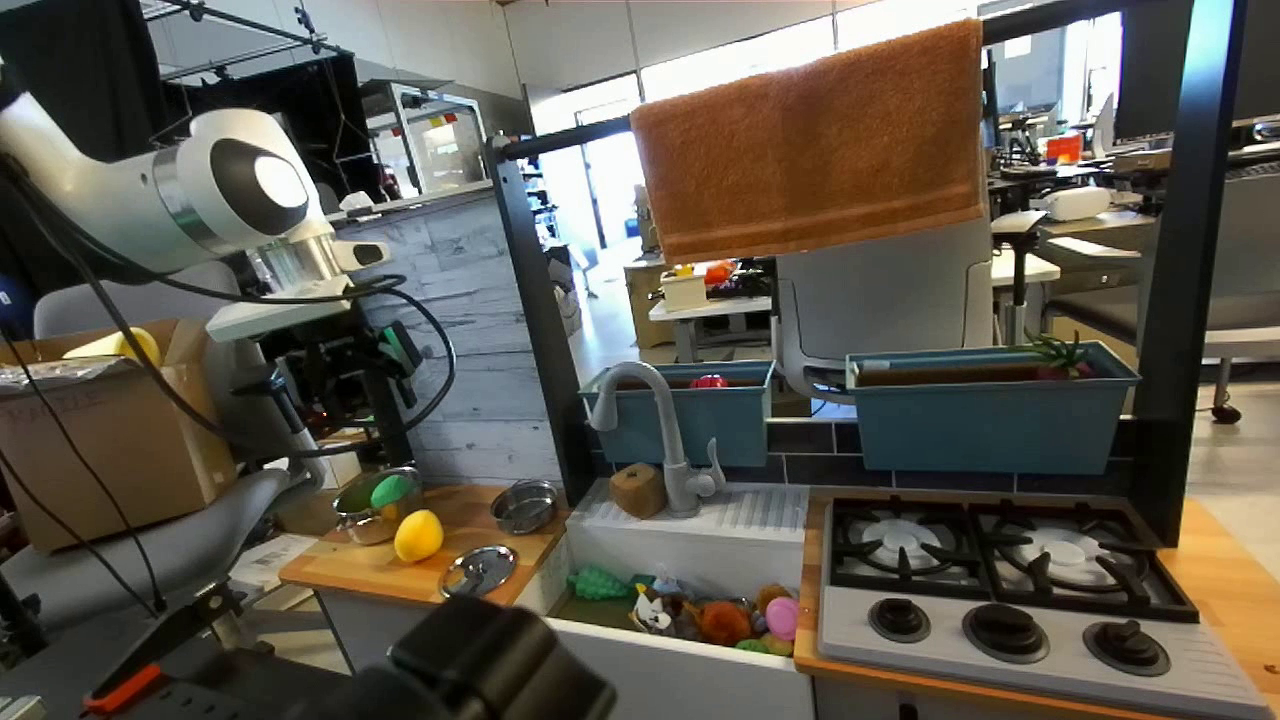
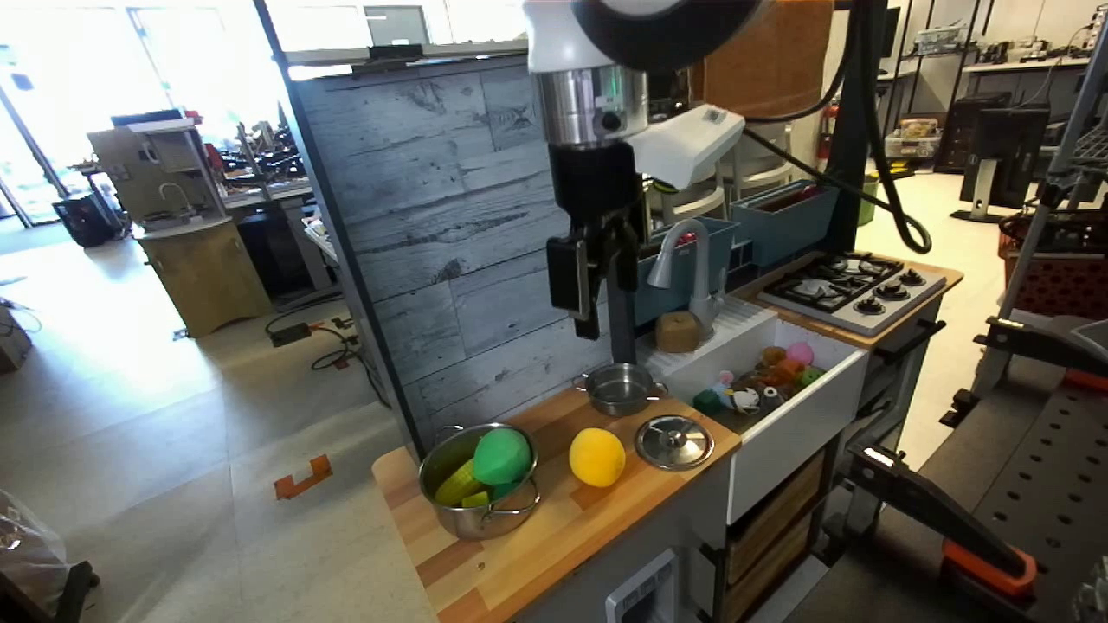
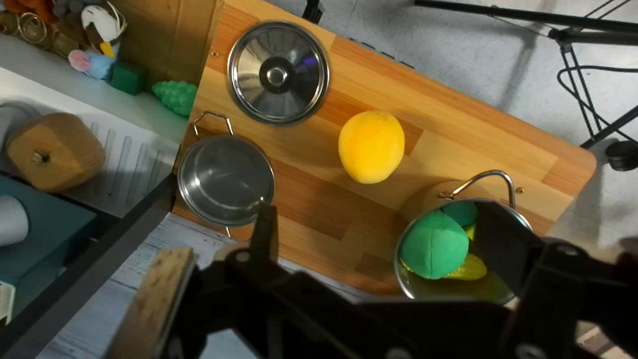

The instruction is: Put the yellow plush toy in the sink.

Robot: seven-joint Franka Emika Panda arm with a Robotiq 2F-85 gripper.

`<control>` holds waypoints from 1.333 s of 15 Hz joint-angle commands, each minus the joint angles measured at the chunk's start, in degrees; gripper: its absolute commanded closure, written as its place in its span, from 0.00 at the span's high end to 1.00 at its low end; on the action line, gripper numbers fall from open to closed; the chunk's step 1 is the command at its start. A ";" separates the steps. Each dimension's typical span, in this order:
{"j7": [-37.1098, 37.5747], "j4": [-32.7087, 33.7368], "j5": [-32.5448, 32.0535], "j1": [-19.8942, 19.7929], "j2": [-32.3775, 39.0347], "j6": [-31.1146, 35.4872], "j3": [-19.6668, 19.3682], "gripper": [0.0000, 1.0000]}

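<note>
The yellow plush toy point(image 1: 418, 536) is a round ball on the wooden counter. It also shows in an exterior view point(image 2: 597, 457) and at the middle of the wrist view point(image 3: 372, 147). The white sink point(image 1: 690, 672) is beside the counter and holds several toys at its bottom; its front wall shows in an exterior view point(image 2: 801, 424) and its brown floor at the wrist view's upper left point(image 3: 164, 30). My gripper point(image 2: 595, 298) is raised above the counter, apart from the yellow toy. In the wrist view the gripper point(image 3: 381, 234) has its fingers wide apart with nothing held.
A metal pot point(image 2: 480, 519) with green and yellow toys stands at the counter's end. A small empty pot point(image 2: 621, 389) and a metal lid point(image 2: 674, 442) lie near the sink. The faucet point(image 1: 665, 430) and a brown block point(image 1: 638, 490) are behind the sink. A grey panel point(image 2: 450, 216) borders the counter.
</note>
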 commanded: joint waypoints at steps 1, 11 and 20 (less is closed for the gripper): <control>2.08 5.84 -2.70 3.35 5.23 -3.75 -2.87 1.00; 5.22 15.11 -6.86 6.83 12.78 -16.84 -6.66 1.00; 13.43 36.39 -5.36 12.37 41.71 -9.19 -7.21 1.00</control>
